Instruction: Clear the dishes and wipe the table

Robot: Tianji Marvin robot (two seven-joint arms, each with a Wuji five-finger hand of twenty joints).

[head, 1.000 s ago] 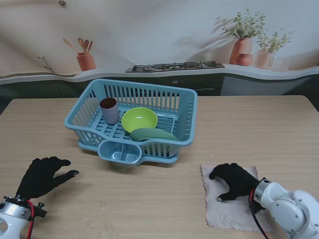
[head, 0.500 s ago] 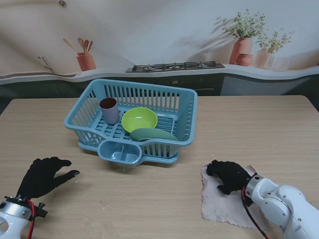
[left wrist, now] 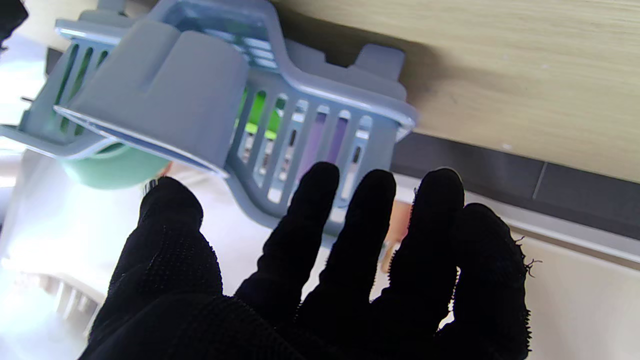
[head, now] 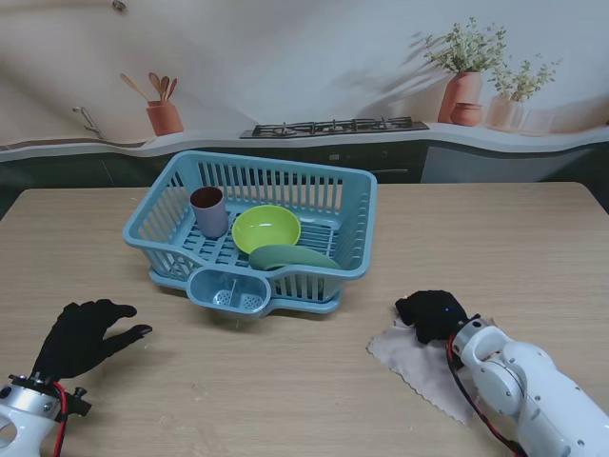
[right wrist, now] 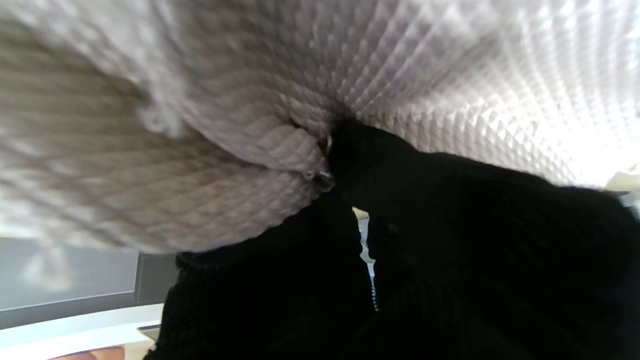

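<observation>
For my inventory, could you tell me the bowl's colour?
Lime green bowl, clearest in the stand view.

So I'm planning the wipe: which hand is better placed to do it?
The right hand: its fingers are bunched on the cloth. The left hand hovers open on the table's other side, holding nothing.

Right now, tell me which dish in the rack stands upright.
The cup, at the rack's left end: tall, mouth up. The yellow-green bowl sits low beside it, and the green dish lies tilted against the near wall.
</observation>
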